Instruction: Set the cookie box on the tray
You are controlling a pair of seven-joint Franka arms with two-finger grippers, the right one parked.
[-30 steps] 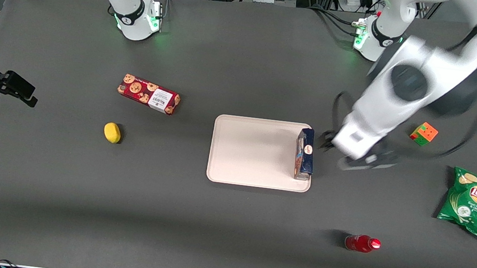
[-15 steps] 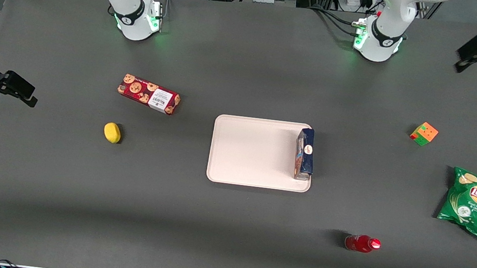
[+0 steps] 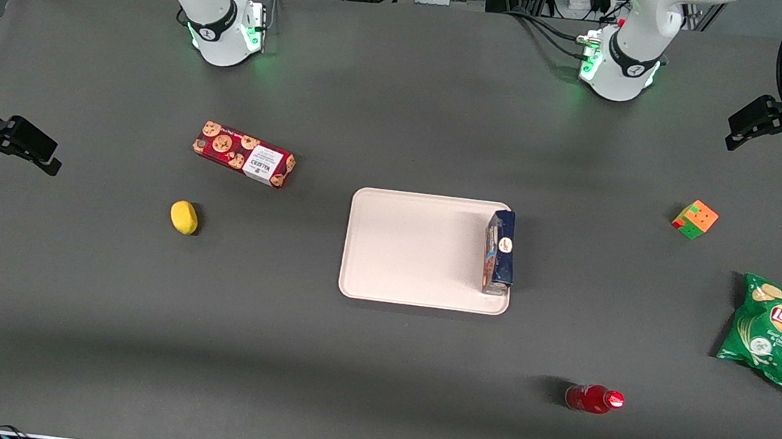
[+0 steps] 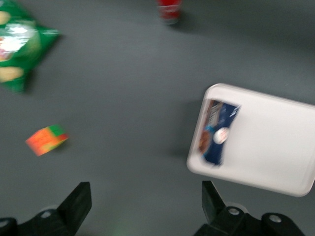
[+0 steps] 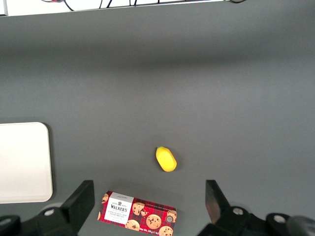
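Front view showed the cookie box (image 3: 499,252) lying on the tray (image 3: 409,251); the gripper (image 3: 766,124), jaws spread and empty, hung above the table's (image 3: 374,365) working-arm end.

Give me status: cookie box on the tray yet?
Done: the cookie box stands on the tray, along its edge toward the working arm. In hand: nothing; the gripper is open, well clear, farther from the camera than the cube. Nothing visibly left.
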